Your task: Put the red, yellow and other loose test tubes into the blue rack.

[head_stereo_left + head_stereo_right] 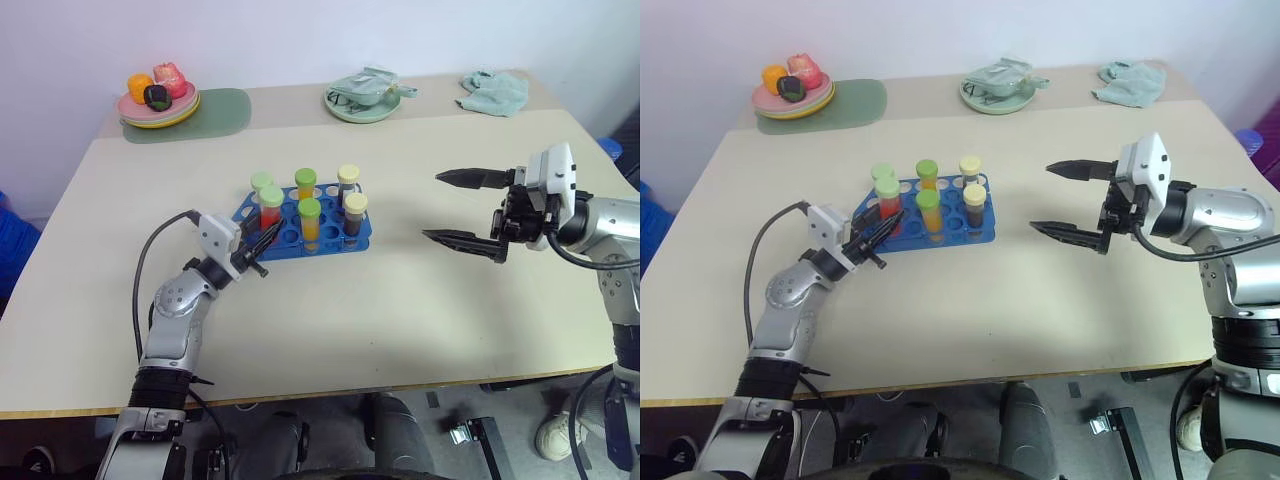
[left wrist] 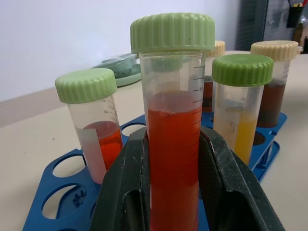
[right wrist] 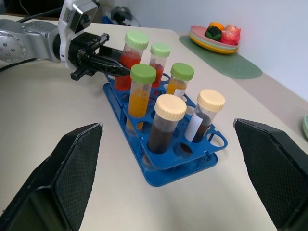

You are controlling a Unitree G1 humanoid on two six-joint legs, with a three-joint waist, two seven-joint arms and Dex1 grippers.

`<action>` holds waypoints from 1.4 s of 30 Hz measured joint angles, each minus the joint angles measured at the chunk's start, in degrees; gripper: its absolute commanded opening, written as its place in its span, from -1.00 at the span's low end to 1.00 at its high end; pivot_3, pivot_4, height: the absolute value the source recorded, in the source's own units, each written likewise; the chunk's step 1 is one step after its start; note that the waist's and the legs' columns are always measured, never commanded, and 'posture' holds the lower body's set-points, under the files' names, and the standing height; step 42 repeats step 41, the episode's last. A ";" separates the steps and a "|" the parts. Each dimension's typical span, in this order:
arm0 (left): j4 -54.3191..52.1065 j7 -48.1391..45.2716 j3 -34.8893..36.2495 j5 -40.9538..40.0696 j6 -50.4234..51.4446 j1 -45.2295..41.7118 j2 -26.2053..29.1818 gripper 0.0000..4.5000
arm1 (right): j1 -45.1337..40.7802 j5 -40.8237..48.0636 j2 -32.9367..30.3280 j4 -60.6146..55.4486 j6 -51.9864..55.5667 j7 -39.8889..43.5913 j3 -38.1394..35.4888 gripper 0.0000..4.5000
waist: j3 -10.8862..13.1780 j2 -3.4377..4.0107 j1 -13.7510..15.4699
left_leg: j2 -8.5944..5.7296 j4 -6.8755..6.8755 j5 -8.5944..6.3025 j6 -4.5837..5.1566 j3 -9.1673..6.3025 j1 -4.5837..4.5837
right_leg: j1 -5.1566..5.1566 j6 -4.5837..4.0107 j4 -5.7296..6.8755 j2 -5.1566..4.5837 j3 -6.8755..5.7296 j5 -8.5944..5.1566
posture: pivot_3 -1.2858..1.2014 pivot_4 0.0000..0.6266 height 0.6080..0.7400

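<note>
The blue rack lies mid-table with several capped tubes upright in it: a red one, two yellow-orange ones and two cream-capped dark ones. My left gripper is shut on a red tube with a green cap, held upright at the rack's left end. The fingers hide the tube's lower end, so I cannot tell whether it sits in a hole. My right gripper hangs open and empty above the table, to the right of the rack.
At the back left, a plate of toy fruit rests on a green mat. A pale green plate stands at the back middle and a teal cloth at the back right.
</note>
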 measured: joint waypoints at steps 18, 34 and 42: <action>-10.46 -11.18 10.40 -13.04 4.48 8.72 13.91 0.98 | -2.67 -1.18 0.61 6.74 -3.35 2.93 1.79 1.00 | 0.00 0.01 -0.01 | 0.03 -0.03 -0.01 0.01 -0.01 -0.02 | -0.04 -0.01 0.01 0.03 0.00 0.00 | 0.03 -0.52 1.00; -12.38 -26.85 15.99 -22.64 25.14 6.44 34.48 0.98 | 5.96 -1.00 -0.70 5.01 -2.27 2.32 -0.23 1.00 | 0.04 0.06 -0.23 | 0.06 -0.08 -0.05 0.08 0.03 -0.02 | -0.06 -0.02 0.04 0.08 -0.03 -0.01 | 0.03 -0.52 1.00; -8.19 -28.48 13.93 -19.28 22.91 3.23 31.97 0.98 | 6.37 -0.98 -2.14 3.17 -1.04 1.08 -0.38 1.00 | 0.04 0.05 -0.12 | 0.06 -0.07 -0.05 0.08 0.03 -0.03 | -0.06 -0.01 0.03 0.07 -0.03 -0.01 | 0.03 -0.52 1.00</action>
